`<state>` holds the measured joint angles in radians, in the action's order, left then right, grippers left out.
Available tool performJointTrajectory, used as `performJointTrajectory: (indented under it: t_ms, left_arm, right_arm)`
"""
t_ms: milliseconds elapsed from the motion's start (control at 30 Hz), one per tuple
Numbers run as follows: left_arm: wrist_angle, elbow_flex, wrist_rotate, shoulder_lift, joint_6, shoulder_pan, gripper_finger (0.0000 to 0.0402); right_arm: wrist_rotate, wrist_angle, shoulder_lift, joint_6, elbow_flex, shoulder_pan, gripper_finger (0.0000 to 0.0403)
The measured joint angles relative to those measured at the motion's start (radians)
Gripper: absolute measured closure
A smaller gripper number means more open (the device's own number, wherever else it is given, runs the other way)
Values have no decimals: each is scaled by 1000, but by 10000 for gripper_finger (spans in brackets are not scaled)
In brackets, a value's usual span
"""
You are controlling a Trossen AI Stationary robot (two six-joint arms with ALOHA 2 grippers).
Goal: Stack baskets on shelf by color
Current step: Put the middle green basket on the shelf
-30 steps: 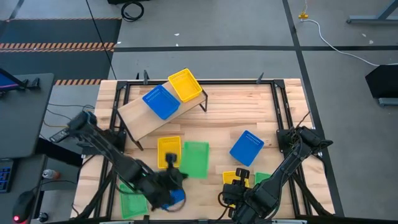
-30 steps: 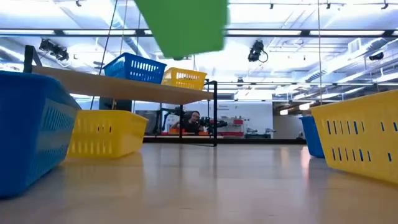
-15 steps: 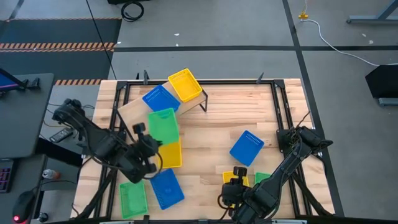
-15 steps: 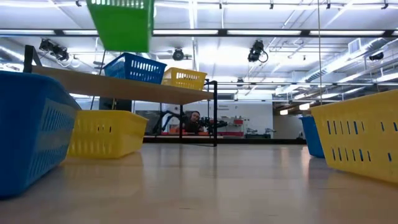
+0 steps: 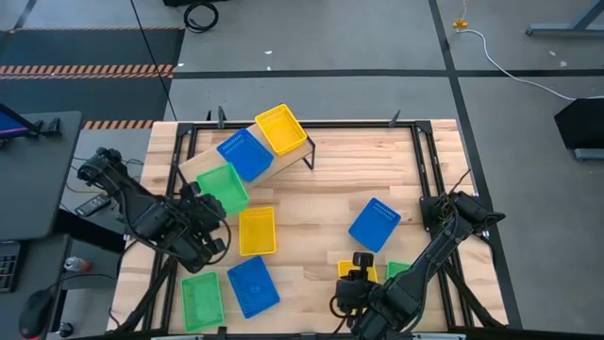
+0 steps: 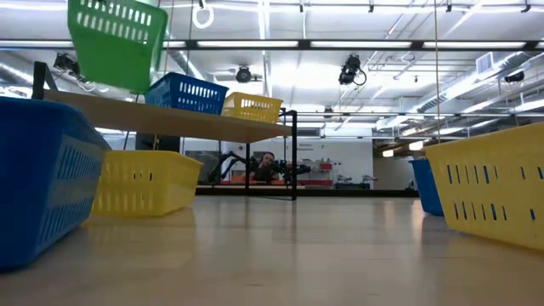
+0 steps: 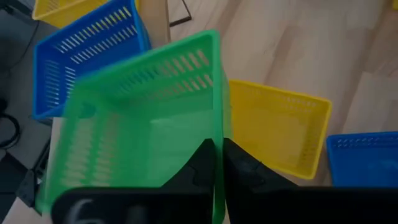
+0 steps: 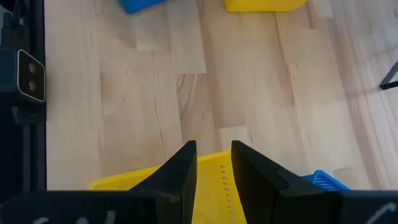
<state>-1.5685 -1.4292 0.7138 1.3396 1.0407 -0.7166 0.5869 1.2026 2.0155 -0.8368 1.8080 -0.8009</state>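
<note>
Now the left gripper point(image 7: 217, 163) is clamped on the wall of a green basket point(image 5: 223, 187), carried tilted above the shelf point(image 5: 203, 176) at its free end, beside the blue basket point(image 5: 244, 154). The right gripper point(image 8: 213, 163) hovers part open and empty, well above a yellow basket point(image 8: 217, 183). No readable writing anywhere.
</note>
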Motion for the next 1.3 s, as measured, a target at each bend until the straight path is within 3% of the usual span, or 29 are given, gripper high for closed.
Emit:
performJointTrajectory:
  t_ms: [267, 467, 700, 1300]
  left_arm:
    - [-3, 0, 0, -3, 76, -28, 384]
    - [-1, 5, 1, -3, 85, 19, 384]
    - [-2, 90, -87, -12, 100, 83, 384]
    - [-2, 282, -80, -139, 153, 92, 364]
  right_arm:
    - [0, -4, 0, -5, 0, 0, 296]
    - [0, -9, 0, -8, 0, 0, 296]
    - [-4, -13, 0, -9, 0, -3, 296]
    - [-4, -13, 0, -9, 0, -3, 296]
